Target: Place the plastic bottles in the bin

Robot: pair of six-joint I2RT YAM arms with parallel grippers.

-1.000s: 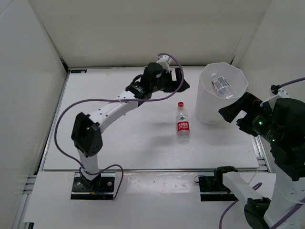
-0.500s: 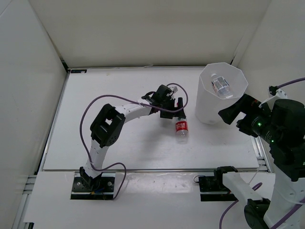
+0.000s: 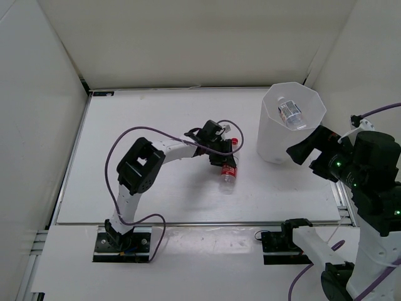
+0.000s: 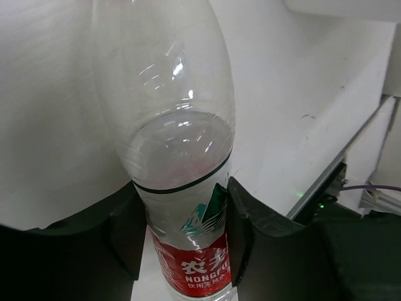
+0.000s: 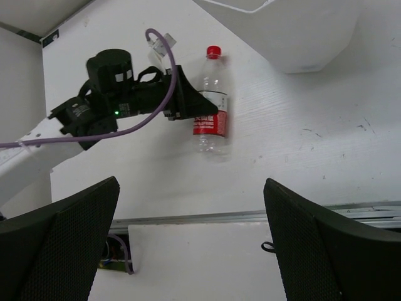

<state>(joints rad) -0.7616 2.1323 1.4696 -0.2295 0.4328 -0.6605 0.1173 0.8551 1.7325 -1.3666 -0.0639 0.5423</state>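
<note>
The table bottle (image 3: pixel 227 178) lies on the table (image 3: pixel 125 157) between the left gripper's (image 3: pixel 227 164) fingers, while the bin (image 3: pixel 269 147) stands apart to that gripper's right, holding a second bottle (image 3: pixel 290 113), with the right gripper (image 3: pixel 301 149) just beside the bin's near right side.

Clear red-capped, red-labelled bottle (image 3: pixel 229 173), translucent white bin (image 3: pixel 272 148)

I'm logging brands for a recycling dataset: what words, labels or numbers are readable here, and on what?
"NONGFU": white letters on the red label of the red-capped bottle.
Chinese characters above it: too cropped to read surely.
Label of the second bottle, inside the bin: too small to read.
</note>
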